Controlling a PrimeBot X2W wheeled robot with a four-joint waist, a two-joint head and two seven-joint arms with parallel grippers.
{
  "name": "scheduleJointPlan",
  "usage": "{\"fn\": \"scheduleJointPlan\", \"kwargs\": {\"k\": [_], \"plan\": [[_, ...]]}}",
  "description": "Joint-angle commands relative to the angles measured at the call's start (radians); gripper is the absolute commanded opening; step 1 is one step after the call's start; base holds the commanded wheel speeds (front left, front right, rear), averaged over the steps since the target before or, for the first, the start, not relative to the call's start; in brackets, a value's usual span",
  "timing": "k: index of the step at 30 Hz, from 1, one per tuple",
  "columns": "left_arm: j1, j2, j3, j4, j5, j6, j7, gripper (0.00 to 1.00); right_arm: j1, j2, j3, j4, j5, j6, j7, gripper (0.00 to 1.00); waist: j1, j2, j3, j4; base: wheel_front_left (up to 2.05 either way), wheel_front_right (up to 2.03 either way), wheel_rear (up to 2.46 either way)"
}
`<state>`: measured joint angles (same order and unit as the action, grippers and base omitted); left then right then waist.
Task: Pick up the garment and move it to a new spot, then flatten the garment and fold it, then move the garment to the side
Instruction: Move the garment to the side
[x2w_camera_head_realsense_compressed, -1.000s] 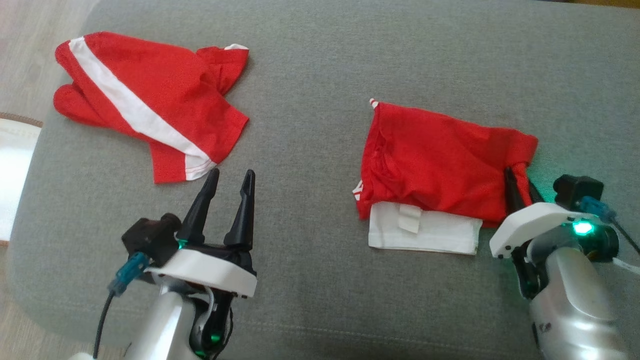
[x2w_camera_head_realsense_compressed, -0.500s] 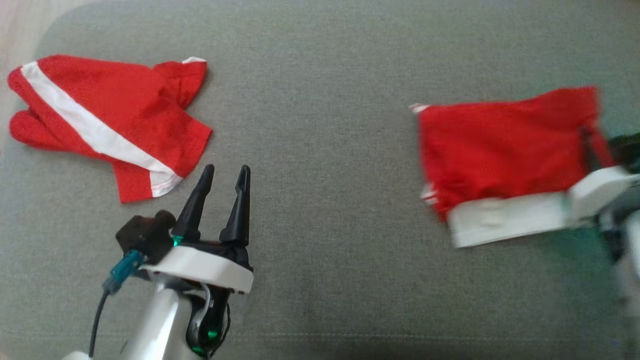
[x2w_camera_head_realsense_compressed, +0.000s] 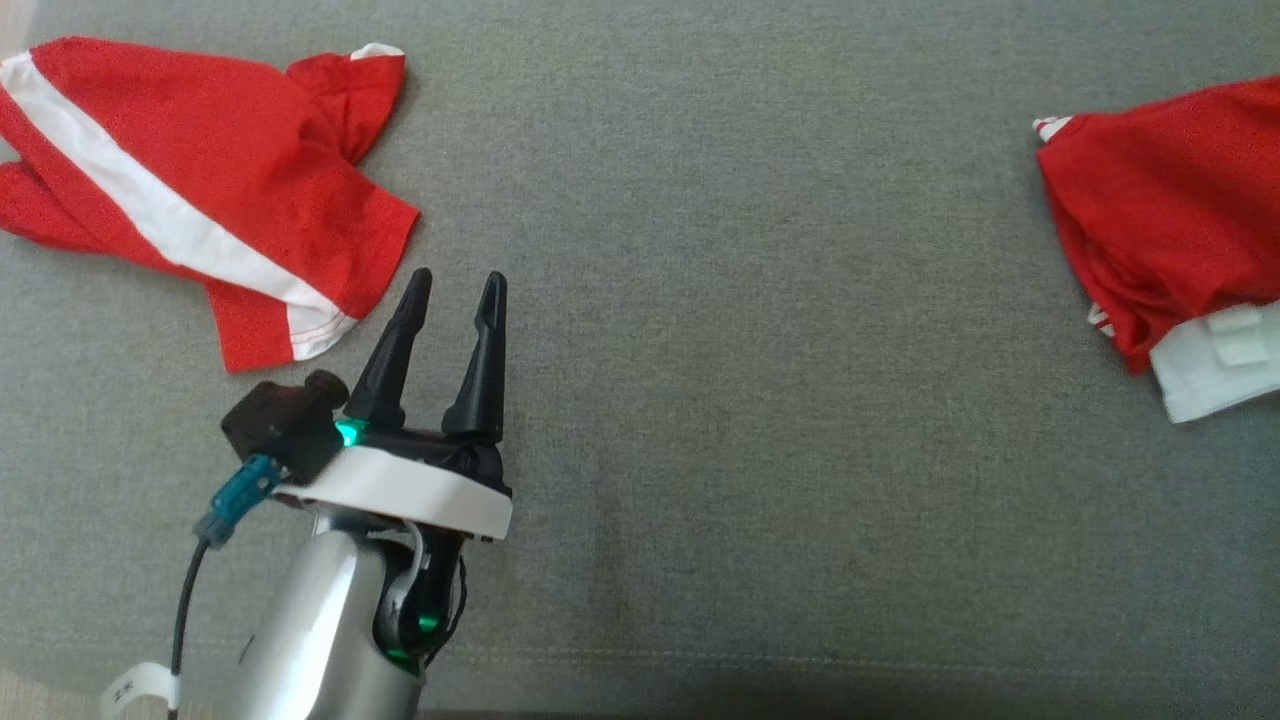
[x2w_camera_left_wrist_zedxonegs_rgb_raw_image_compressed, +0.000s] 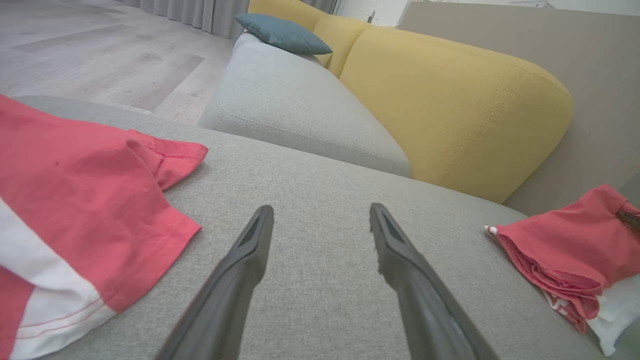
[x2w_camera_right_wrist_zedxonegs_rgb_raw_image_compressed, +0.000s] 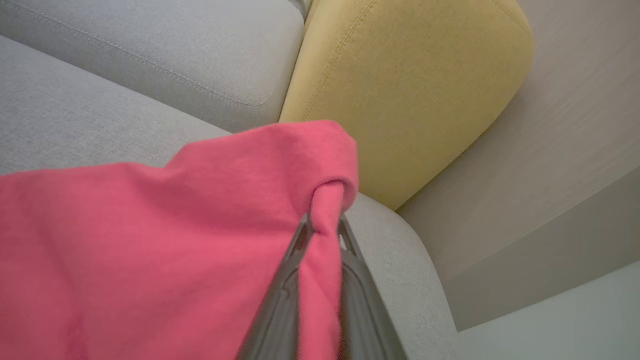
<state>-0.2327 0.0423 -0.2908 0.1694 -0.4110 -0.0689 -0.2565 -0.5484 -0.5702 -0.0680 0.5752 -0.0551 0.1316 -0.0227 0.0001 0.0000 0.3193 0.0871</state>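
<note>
Right gripper (x2w_camera_right_wrist_zedxonegs_rgb_raw_image_compressed: 325, 222): fingers pinched close on a bunched fold of the folded red garment (x2w_camera_right_wrist_zedxonegs_rgb_raw_image_compressed: 150, 250). The cloth runs down between them and drapes off to the left in that wrist view.
Garment, place: the folded red garment (x2w_camera_head_realsense_compressed: 1170, 210) sits at the far right of the grey seat cushion (x2w_camera_head_realsense_compressed: 750, 350). From the left wrist view (x2w_camera_left_wrist_zedxonegs_rgb_raw_image_compressed: 565, 250) its far corner looks drawn up higher than the rest.
Garment, layers: red on top, a white layer sticking out under the near edge, and striped red-and-white trim at one corner.
Left gripper (x2w_camera_head_realsense_compressed: 455, 285): fingers spread wide with nothing between them (x2w_camera_left_wrist_zedxonegs_rgb_raw_image_compressed: 321, 210), well apart from the folded piece. Its tips are near the hem of the second red garment (x2w_camera_head_realsense_compressed: 180, 180), which has a white stripe and lies spread at the cushion's left (x2w_camera_left_wrist_zedxonegs_rgb_raw_image_compressed: 75, 200).
Cut off: the head view's right edge slices through the folded piece, and the striped one runs off the left edge.
Hard to tell: whether the left fingertips touch the cushion or hang just above it.
Writing: the small white tab (x2w_camera_head_realsense_compressed: 1240, 335) on the white layer has no print I can read. The white tag (x2w_camera_head_realsense_compressed: 135, 690) by the left arm's cable carries dark marks too small to make out.
Around: yellow backrest (x2w_camera_left_wrist_zedxonegs_rgb_raw_image_compressed: 450, 110), blue pillow (x2w_camera_left_wrist_zedxonegs_rgb_raw_image_compressed: 282, 34), wooden floor (x2w_camera_left_wrist_zedxonegs_rgb_raw_image_compressed: 100, 60).
</note>
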Motion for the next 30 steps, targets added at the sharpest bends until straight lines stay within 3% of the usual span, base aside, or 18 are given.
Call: {"fn": "scheduleJointPlan", "kwargs": {"k": [1, 6, 17, 18, 20, 30], "plan": [[-0.037, 0.008, 0.021, -0.035, -0.007, 0.004, -0.005, 1.00, 0.000, -0.046, -0.011, -0.053, 0.006, -0.001, -0.001, 0.00, -0.0001, 0.0000, 0.010, 0.007, 0.00, 0.00, 0.00], [-0.044, 0.008, 0.024, -0.036, -0.007, 0.004, -0.005, 1.00, 0.021, -0.043, -0.059, -0.114, -0.006, -0.001, -0.002, 0.00, -0.0001, 0.0000, 0.022, 0.005, 0.00, 0.00, 0.00], [-0.055, 0.008, 0.015, -0.032, -0.009, 0.004, -0.005, 1.00, 0.060, 0.041, -0.159, -0.188, 0.006, -0.001, 0.045, 0.00, -0.0001, 0.0000, 0.023, -0.010, 0.00, 0.00, 0.00], [-0.055, 0.008, 0.014, -0.031, -0.009, 0.003, -0.005, 1.00, 0.061, 0.046, -0.163, -0.192, 0.012, -0.001, 0.046, 0.10, -0.0001, 0.0000, 0.022, -0.010, 0.00, 0.00, 0.00], [-0.054, 0.008, 0.014, -0.028, -0.009, 0.003, -0.005, 1.00, 0.063, 0.056, -0.168, -0.202, 0.016, -0.001, 0.050, 1.00, -0.0001, 0.0000, 0.017, -0.010, 0.00, 0.00, 0.00], [-0.028, 0.008, 0.017, -0.006, -0.014, 0.003, -0.005, 1.00, 0.049, 0.140, -0.143, -0.241, 0.020, -0.001, 0.023, 1.00, -0.0001, 0.0000, -0.064, -0.007, 0.00, 0.00, 0.00]]}}
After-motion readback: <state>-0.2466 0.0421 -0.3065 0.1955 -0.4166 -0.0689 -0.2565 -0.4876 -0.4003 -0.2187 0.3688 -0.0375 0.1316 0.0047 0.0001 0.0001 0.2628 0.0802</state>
